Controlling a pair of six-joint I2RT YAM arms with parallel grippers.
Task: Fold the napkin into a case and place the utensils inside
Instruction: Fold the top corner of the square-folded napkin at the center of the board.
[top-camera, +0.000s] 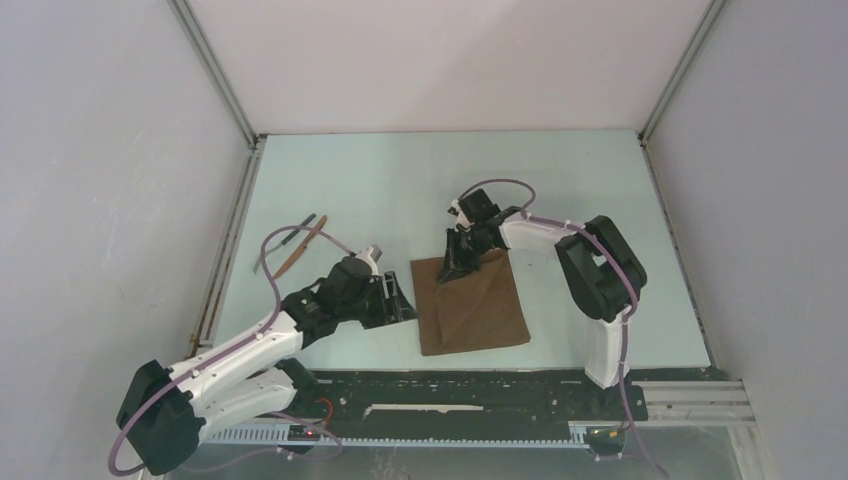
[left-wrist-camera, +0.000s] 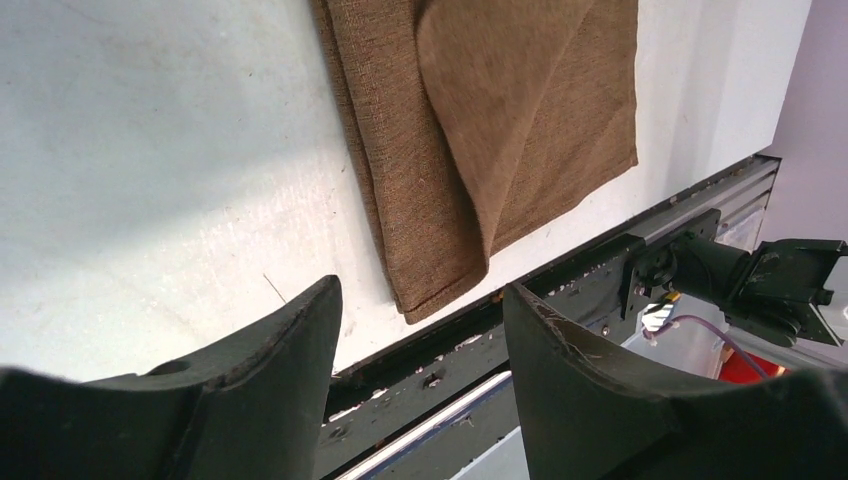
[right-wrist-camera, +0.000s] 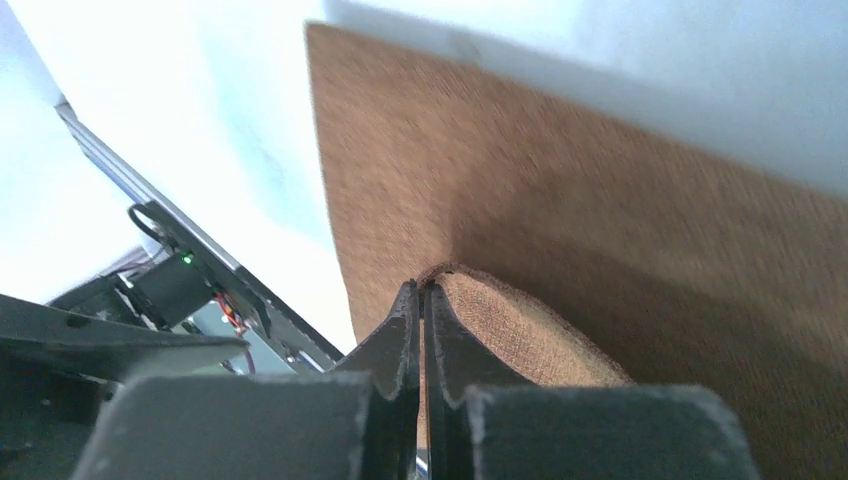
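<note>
Napkin (top-camera: 480, 310) looks soft and limp, so I pinch its corner between my right fingers (right-wrist-camera: 395, 350); left fingers (left-wrist-camera: 270, 380) spread, empty, its edge just ahead.

**Pale blue-white flat surface (top-camera: 380, 185) carries 1 cloth and 2 utensils**

A plain dark brown cloth napkin (top-camera: 478, 318) lies toward the near edge of the surface, right of centre. It is partly folded: a lower layer rests flat, and an upper flap runs diagonally across it with its far corner raised. Well apart, near the left edge, lie 2 slim utensils (top-camera: 300, 252) close together, 1 of them reddish-brown.
</note>
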